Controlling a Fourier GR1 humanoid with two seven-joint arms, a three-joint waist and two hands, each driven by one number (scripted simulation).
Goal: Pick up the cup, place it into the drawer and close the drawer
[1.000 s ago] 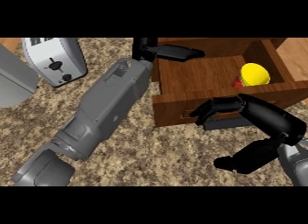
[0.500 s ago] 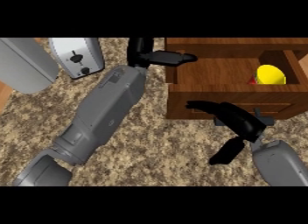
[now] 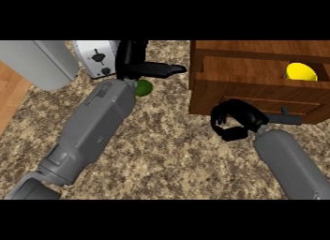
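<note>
Cup (image 3: 301,72) lies in the open drawer (image 3: 265,101); we set our curled, empty right hand (image 3: 236,122) against its front to shut it.

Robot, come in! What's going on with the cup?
Cup in open drawer. Right hand curled, empty, at drawer front. Left hand open by toaster. Nothing blocking.

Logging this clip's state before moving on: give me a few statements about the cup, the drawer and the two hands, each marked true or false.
1. The yellow cup lies inside the open wooden drawer. True.
2. The right hand holds the cup. False: its curled fingers hold nothing, at the drawer's front.
3. The drawer is shut. False: it stands open.
4. A toaster stands beside the left hand. True.
</note>
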